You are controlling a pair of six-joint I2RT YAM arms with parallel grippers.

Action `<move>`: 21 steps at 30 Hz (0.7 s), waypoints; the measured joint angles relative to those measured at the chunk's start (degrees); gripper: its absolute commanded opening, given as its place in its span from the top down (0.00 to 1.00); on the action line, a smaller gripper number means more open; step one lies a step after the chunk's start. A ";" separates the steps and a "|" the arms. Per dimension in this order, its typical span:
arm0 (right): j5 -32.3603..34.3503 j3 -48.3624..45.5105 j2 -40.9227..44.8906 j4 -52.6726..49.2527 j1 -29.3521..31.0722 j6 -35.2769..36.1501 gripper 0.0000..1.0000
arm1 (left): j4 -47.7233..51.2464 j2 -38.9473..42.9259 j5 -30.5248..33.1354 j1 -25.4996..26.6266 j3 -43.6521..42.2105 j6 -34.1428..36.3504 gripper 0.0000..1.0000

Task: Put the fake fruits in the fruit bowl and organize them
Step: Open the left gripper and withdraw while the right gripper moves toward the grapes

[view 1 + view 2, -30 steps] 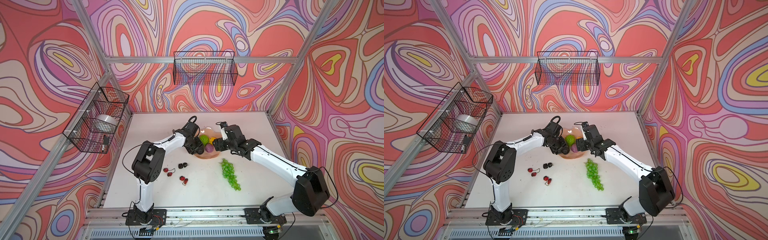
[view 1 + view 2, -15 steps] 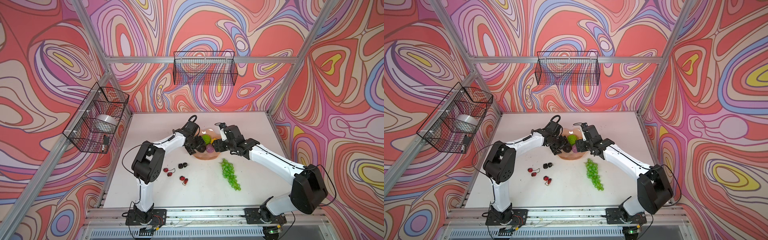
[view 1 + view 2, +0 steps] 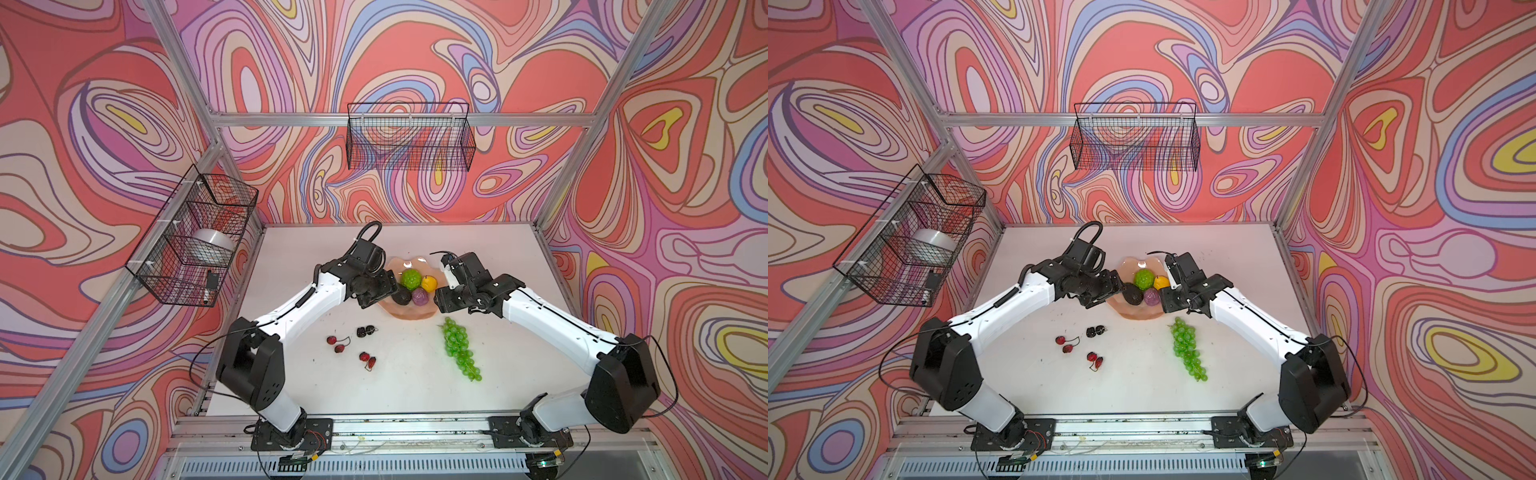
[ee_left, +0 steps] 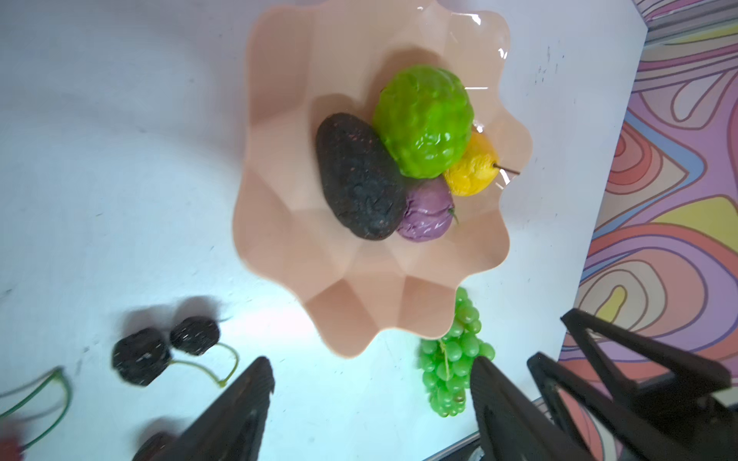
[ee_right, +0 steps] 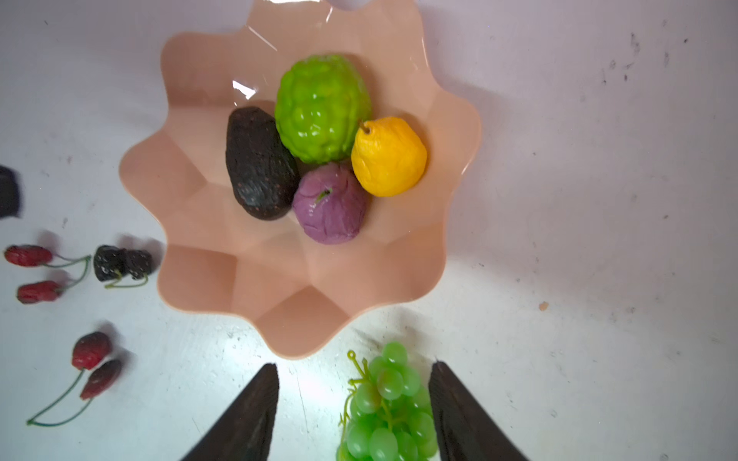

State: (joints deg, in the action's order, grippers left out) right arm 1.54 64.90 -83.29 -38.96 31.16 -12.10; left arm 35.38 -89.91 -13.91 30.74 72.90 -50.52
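Observation:
The peach-pink fruit bowl (image 3: 409, 316) (image 5: 299, 315) holds the bumpy green ball (image 3: 410, 278), the yellow fruit (image 3: 429, 284), the purple ball (image 3: 419, 297) and the dark avocado (image 3: 401, 297). The green grape bunch (image 3: 459, 349) (image 5: 383, 403) lies on the table just in front of the bowl. My left gripper (image 3: 376, 291) (image 4: 371, 361) hangs open and empty at the bowl's left rim. My right gripper (image 3: 446, 297) (image 5: 354, 364) hovers open at the right rim, above the top of the grapes, holding nothing.
A black cherry pair (image 3: 365, 331) and two red cherry pairs (image 3: 336, 344) (image 3: 368, 359) lie on the white table (image 3: 415, 395) front left of the bowl. Black wire baskets (image 3: 409, 137) (image 3: 195, 245) hang on the back and left walls.
My left gripper has opened and drawn back off the bowl, and the avocado now lies in it. My right gripper is still at the bowl's right rim.

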 measured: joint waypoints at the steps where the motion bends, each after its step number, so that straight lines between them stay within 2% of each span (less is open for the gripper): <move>1: 0.68 0.00 -0.02 -1.20 0.46 -0.26 0.44 | 0.37 1.70 0.37 0.00 -1.49 0.59 0.19; 3: 3.02 0.00 -0.13 -3.30 2.16 -0.74 0.43 | 0.85 4.33 1.01 0.00 -3.96 1.29 0.18; 9: 12.90 1.36 -5.38 -9.25 15.89 -2.67 0.43 | 1.01 8.79 2.27 -0.33 -9.38 2.51 0.16; 12: 16.74 1.81 -9.05 -11.67 20.81 -3.21 0.45 | 1.03 10.62 2.40 -1.33 -11.04 2.78 0.16; 15: 19.08 2.32 -12.35 -13.46 23.10 -3.08 0.49 | 0.81 12.44 2.43 -3.06 -11.98 3.10 0.16; 21: 22.97 3.72 -16.83 -14.64 23.17 -1.49 0.57 | 0.09 17.79 3.04 -6.25 -14.69 3.39 0.15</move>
State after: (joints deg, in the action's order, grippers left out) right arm 24.51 68.62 -100.12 -53.60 54.33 -13.58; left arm 35.46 -72.12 -10.87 24.49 58.22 -47.13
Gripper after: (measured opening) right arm 0.448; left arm 0.848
